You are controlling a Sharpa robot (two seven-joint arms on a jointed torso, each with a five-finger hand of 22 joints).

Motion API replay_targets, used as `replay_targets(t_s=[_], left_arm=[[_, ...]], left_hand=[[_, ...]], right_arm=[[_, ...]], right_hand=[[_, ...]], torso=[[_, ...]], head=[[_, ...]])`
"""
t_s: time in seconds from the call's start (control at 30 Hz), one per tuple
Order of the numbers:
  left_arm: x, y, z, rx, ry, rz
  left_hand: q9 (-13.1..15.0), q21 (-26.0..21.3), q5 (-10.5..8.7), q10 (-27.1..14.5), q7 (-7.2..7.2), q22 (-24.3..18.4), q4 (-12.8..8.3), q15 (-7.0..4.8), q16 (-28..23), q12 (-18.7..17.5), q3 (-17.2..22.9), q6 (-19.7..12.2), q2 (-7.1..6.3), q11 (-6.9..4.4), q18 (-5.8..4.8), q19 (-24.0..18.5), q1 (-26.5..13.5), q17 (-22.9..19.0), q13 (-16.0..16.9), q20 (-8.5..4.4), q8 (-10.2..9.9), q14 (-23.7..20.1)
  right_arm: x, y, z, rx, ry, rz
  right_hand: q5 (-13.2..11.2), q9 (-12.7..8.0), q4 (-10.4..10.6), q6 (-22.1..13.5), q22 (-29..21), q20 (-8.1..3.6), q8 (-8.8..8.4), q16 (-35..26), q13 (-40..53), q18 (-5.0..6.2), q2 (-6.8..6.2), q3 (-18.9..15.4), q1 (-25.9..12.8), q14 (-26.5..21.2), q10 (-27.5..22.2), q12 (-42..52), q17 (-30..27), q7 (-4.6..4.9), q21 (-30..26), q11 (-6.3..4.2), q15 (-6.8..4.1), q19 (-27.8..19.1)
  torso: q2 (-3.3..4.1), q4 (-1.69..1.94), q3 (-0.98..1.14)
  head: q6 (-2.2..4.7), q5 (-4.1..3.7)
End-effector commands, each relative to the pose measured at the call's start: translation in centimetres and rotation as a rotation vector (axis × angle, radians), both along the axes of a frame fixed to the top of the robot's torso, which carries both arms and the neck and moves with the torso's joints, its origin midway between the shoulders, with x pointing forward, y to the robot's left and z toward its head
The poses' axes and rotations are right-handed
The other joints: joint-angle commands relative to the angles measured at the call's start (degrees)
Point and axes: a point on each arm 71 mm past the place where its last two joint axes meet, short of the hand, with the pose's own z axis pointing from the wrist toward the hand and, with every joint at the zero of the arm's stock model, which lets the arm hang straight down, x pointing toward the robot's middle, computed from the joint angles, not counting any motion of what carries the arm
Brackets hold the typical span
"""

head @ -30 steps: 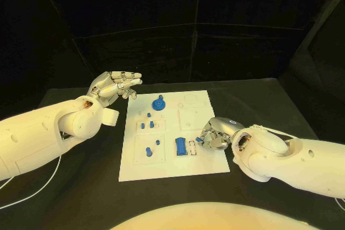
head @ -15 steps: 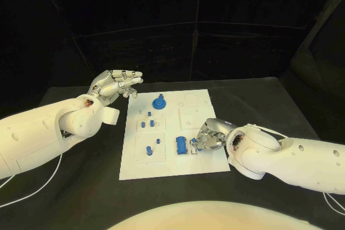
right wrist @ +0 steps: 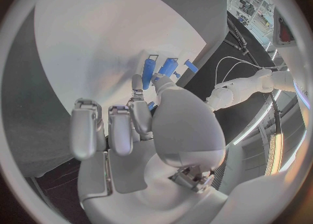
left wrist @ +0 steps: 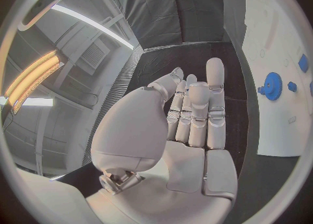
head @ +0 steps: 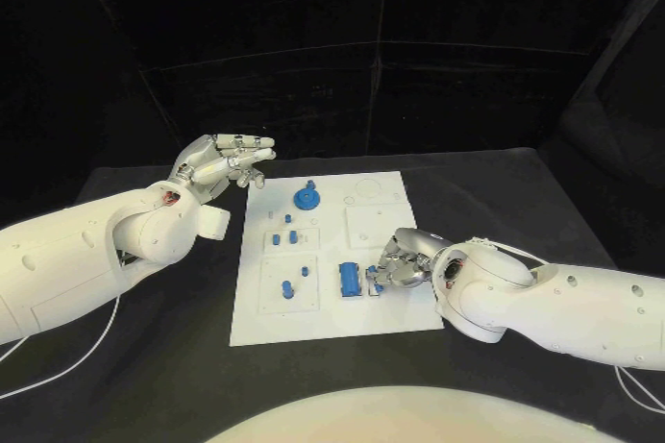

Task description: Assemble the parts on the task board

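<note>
The task board [head: 332, 299] lies flat in the middle of the black table [head: 513, 193], long side running away from the robot.

Left hand [head: 222, 162]: raised off the table just beyond the board's far left corner, clear of the board. Fingers extended and close together, nothing in them; the left wrist view shows the palm [left wrist: 189, 145] bare. Released.

Right hand [head: 402, 260]: down over the board's right edge, near half, fingers curled toward the surface. In the right wrist view the fingertips [right wrist: 138, 85] sit right at a small blue part [right wrist: 151, 106] beside the thumb. Cannot tell whether that part is pinched or only touched, so the grasp is undetermined.

Parts on the board, head view:
- Blue gear [head: 307, 199] with a small blue piece at its far edge, far left area. Also seen in the left wrist view [left wrist: 273, 85].
- Cluster of small blue pegs [head: 285, 235] in the middle left section.
- 1 blue peg [head: 287, 290] in the near left section, with a smaller blue piece [head: 304, 270] just beyond it.
- Long blue block [head: 350, 280] near the board's middle, just left of the right hand. A small blue piece [head: 373, 274] lies between the block and the fingers.
</note>
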Motion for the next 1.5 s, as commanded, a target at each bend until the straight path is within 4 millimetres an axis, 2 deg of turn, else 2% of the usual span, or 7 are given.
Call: replay_targets(t_s=[0.03,0.63,0.8,0.97,1.1,1.3,1.5], left_arm=[[0.0,-0.1,0.1,-0.010,-0.002,-0.011],[0.0,-0.1,0.1,-0.009,0.000,-0.012],[0.0,-0.1,0.1,-0.009,0.000,-0.012],[0.0,-0.1,0.1,-0.009,0.000,-0.012],[0.0,-0.1,0.1,-0.009,0.001,-0.012],[0.0,-0.1,0.1,-0.009,0.001,-0.012],[0.0,-0.1,0.1,-0.008,0.000,-0.011]], left_hand=[[-0.06,-0.18,0.18,-0.37,0.10,-0.05,0.01,-0.04,-0.37,0.32,-0.45,0.02,0.38,-0.09,0.80,-0.14,-0.13,-0.09,0.07,-0.06,0.28,-0.50],[-0.06,-0.20,0.18,-0.40,0.11,-0.06,0.02,-0.03,-0.38,0.33,-0.47,-0.01,0.37,-0.08,0.80,-0.13,-0.15,-0.14,0.06,-0.06,0.28,-0.52],[-0.07,-0.23,0.18,-0.45,0.13,-0.08,0.02,-0.02,-0.40,0.35,-0.50,-0.05,0.35,-0.06,0.80,-0.13,-0.18,-0.21,0.06,-0.06,0.27,-0.55],[-0.07,-0.23,0.18,-0.45,0.13,-0.08,0.02,-0.02,-0.40,0.35,-0.50,-0.05,0.35,-0.06,0.80,-0.13,-0.18,-0.21,0.06,-0.06,0.27,-0.55],[-0.07,-0.23,0.18,-0.45,0.13,-0.08,0.02,-0.02,-0.40,0.35,-0.50,-0.05,0.35,-0.06,0.80,-0.13,-0.18,-0.21,0.06,-0.06,0.27,-0.55],[-0.07,-0.23,0.18,-0.45,0.13,-0.08,0.02,-0.02,-0.40,0.35,-0.50,-0.05,0.35,-0.06,0.80,-0.13,-0.18,-0.21,0.06,-0.06,0.27,-0.55],[-0.07,-0.23,0.18,-0.45,0.13,-0.08,0.02,-0.02,-0.40,0.35,-0.50,-0.05,0.35,-0.06,0.80,-0.13,-0.18,-0.21,0.06,-0.06,0.27,-0.55]], right_arm=[[0.0,0.2,-0.1,-0.010,0.013,0.014],[0.0,0.2,-0.2,-0.030,0.021,0.032],[0.0,0.2,-0.1,-0.025,0.005,0.022],[0.1,0.1,0.1,-0.019,-0.012,0.016],[0.1,0.0,0.2,-0.022,-0.021,0.017],[-0.3,-0.4,0.3,-0.030,-0.015,0.035],[-0.4,-0.8,0.5,0.004,-0.025,0.030]], right_hand=[[-0.71,0.22,0.52,0.80,3.70,-0.41,0.37,0.24,1.44,-0.51,-0.08,-0.08,-0.94,4.42,1.00,0.39,6.01,-0.42,0.41,-0.33,-0.52,1.18],[-2.87,1.38,1.27,1.40,3.74,-0.71,1.20,0.20,2.17,-0.52,-0.34,-1.45,-2.36,4.39,1.37,1.30,5.94,-0.77,0.41,-0.62,-0.80,1.18],[-11.93,2.12,3.77,1.16,3.62,-0.58,1.41,-0.03,1.98,-0.50,-0.24,-5.17,-6.34,4.31,1.22,0.83,5.58,-0.56,0.30,-0.41,-0.61,1.08],[-16.89,2.82,3.98,0.81,3.55,-0.54,1.52,-0.15,1.95,-0.47,0.70,-8.46,-9.26,4.28,1.11,0.59,5.40,-0.54,0.21,-0.35,-0.57,1.02],[-17.16,2.99,3.88,0.73,3.57,-0.53,1.56,-0.17,1.96,-0.46,1.01,-9.00,-9.28,4.27,1.10,0.55,5.38,-0.55,0.21,-0.36,-0.58,1.02],[-16.78,3.70,1.18,0.28,3.46,-0.53,1.63,-0.26,2.05,-0.43,0.80,-9.82,-3.57,4.25,1.03,0.49,5.26,-0.48,0.09,-0.33,-0.57,0.92],[-17.07,3.74,0.58,-0.90,3.00,-0.39,1.01,-0.61,1.79,-0.34,0.79,-10.80,-2.02,4.14,0.77,-0.04,4.67,-0.02,-0.23,0.00,-0.36,0.67]], torso=[[0.04,0.03,0.02],[0.04,0.02,0.03],[0.06,0.02,0.02],[0.04,0.02,0.02],[0.04,0.01,0.05],[0.00,-0.03,0.06],[-0.09,-0.09,0.04]], head=[[-0.04,-0.06],[-0.18,0.06],[-0.17,0.03],[-0.21,-0.03],[-0.17,-0.02],[-0.11,-0.06],[0.17,-0.14]])
